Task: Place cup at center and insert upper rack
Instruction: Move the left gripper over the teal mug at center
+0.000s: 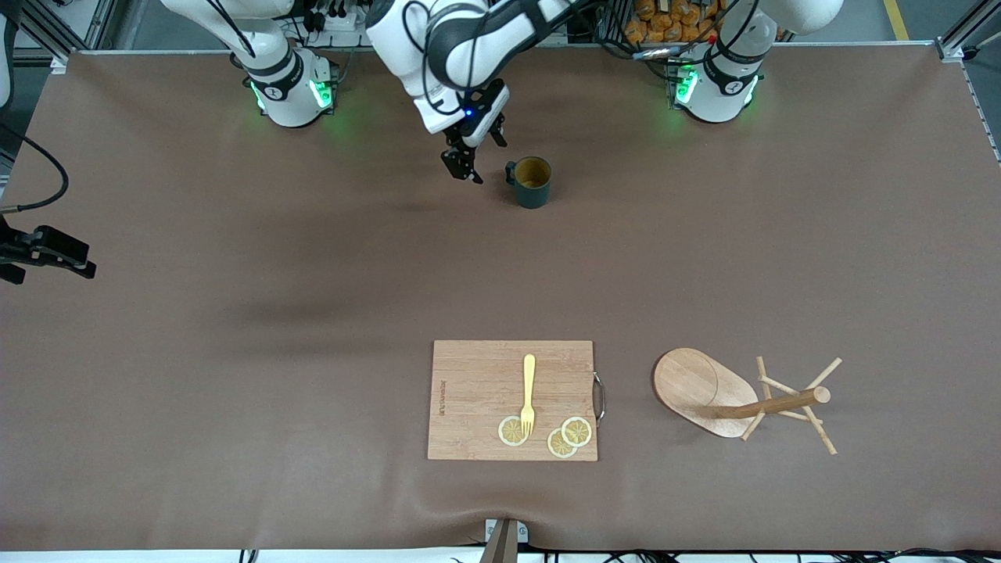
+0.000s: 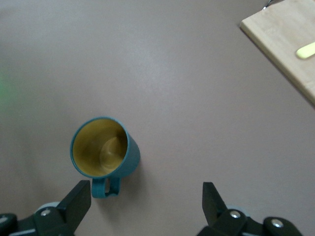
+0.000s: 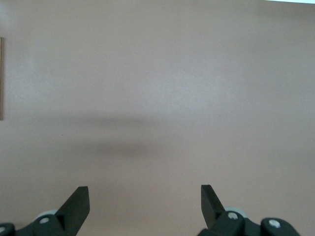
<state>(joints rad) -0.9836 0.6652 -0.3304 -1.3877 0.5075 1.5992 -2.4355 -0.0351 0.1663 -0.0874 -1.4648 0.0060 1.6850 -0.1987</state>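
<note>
Bare table (image 1: 235,375) surrounds the cup (image 1: 533,182); cutting board (image 1: 477,391) lies well apart.

One cup (image 1: 532,182) stands on the table, at about twelve o'clock from the one cutting board (image 1: 477,400). On that board lie one yellow fork (image 1: 529,391) and three lemon slices (image 1: 577,431). One upper rack (image 1: 743,399) stands upright on its base at three o'clock from the board. Two grippers show: the left gripper (image 1: 473,154) and the right gripper (image 3: 145,206).
</note>
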